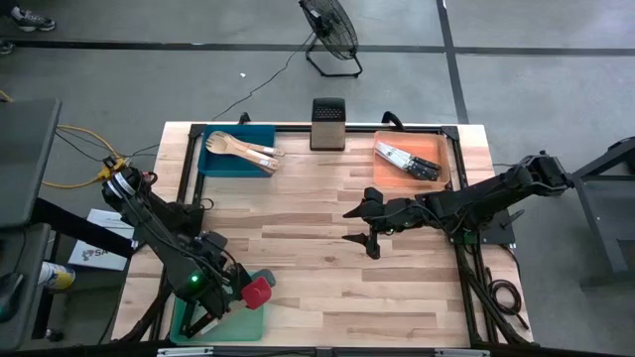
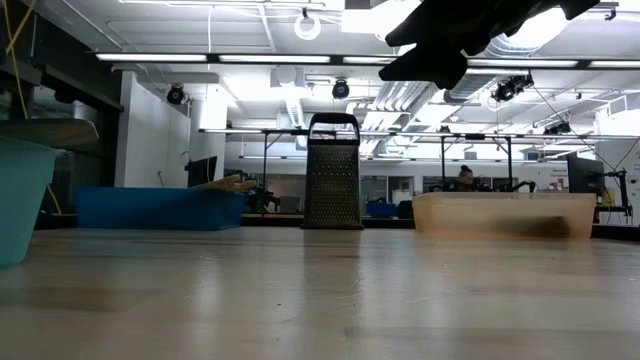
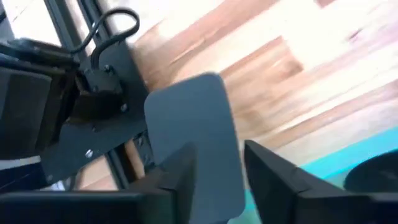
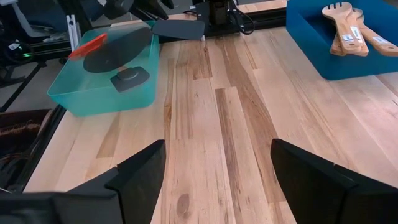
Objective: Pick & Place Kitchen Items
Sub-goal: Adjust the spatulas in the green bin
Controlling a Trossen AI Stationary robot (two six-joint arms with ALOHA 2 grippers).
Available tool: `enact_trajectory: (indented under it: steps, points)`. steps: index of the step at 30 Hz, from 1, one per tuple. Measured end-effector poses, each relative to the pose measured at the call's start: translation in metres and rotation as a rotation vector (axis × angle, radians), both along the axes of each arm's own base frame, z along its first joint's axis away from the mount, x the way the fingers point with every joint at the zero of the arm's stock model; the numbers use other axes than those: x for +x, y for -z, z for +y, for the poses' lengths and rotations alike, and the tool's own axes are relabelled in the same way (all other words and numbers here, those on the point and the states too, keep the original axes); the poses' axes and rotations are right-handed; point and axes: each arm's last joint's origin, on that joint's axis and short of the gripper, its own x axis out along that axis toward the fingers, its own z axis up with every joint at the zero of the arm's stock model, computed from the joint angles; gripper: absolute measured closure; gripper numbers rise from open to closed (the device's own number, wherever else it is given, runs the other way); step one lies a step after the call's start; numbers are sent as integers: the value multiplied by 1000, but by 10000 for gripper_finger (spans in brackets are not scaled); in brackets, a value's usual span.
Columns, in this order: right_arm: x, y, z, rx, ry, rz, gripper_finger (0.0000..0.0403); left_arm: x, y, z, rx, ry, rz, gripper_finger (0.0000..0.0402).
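Hovering at the green tray's (image 1: 253, 319) rim, left gripper (image 3: 217, 180) loosely straddles a grey spatula (image 3: 196, 130).

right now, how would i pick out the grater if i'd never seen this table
Look at the far edge of the wooden table, midway between the blue tray and the orange tray. The box grater stands there, the only upright metal thing, with a black handle on top.

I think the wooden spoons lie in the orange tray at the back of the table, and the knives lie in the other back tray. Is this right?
Not quite. The wooden spoons lie in the blue tray at the back of the table; the high view shows it. The knives lie in the other back tray, the orange tray.
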Motion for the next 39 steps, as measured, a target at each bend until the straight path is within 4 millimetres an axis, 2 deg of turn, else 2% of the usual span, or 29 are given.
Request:
enact_trajectory:
  steps: [5, 10, 13, 21, 30, 39]
  points:
    - [0, 0, 0, 0, 0, 1, 120, -6, -5, 7, -12, -81, -51, 195]
    - [0, 0, 0, -1, 0, 4, 120, -9, 7, 15, -41, -181, 64, 155]
    - [0, 1, 0, -2, 0, 6, 120, -7, 15, 15, -73, -191, 87, 151]
    - [0, 1, 0, -2, 0, 7, 120, -2, 17, 12, -100, -167, 19, 151]
    - [0, 1, 0, -2, -1, 7, 120, 12, 32, 11, -92, -149, 91, 151]
    - [0, 1, 0, -2, -1, 9, 120, 21, 35, 15, -141, -116, 130, 151]
